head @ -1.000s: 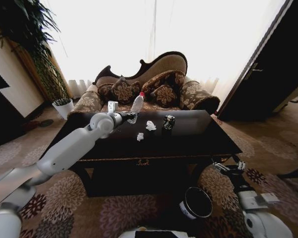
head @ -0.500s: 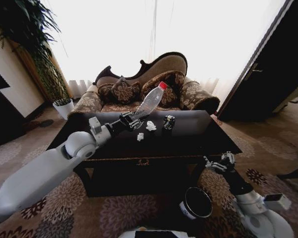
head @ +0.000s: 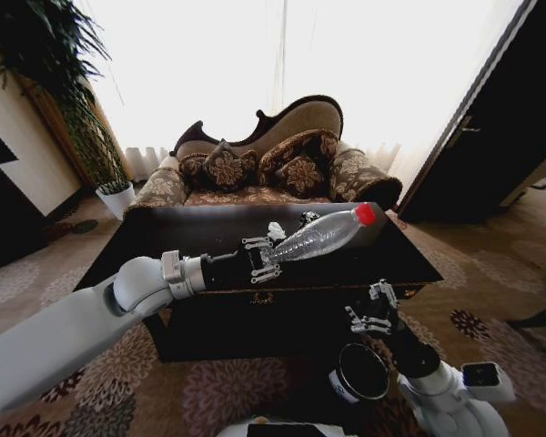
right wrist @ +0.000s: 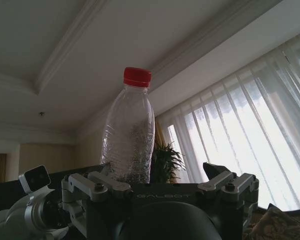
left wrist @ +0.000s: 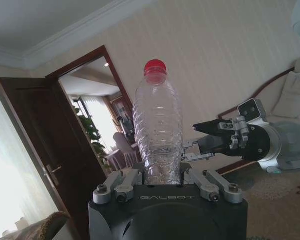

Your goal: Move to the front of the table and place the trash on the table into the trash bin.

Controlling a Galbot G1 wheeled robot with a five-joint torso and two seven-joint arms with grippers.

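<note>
A glossy black table (head: 391, 259) is standing in front of a patterned sofa (head: 255, 164). Below the right gripper (head: 369, 308), whose fingers are spread apart, a black trash bin (head: 359, 373) is sitting. The left gripper (head: 266, 259) is pinching a clear red-capped bottle (head: 323, 237), which is pointing away from it over the table.

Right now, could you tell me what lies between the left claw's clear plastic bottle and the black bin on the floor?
In the head view, the right claw, open, lies between the red-capped clear plastic bottle and the black cylindrical bin.
</note>
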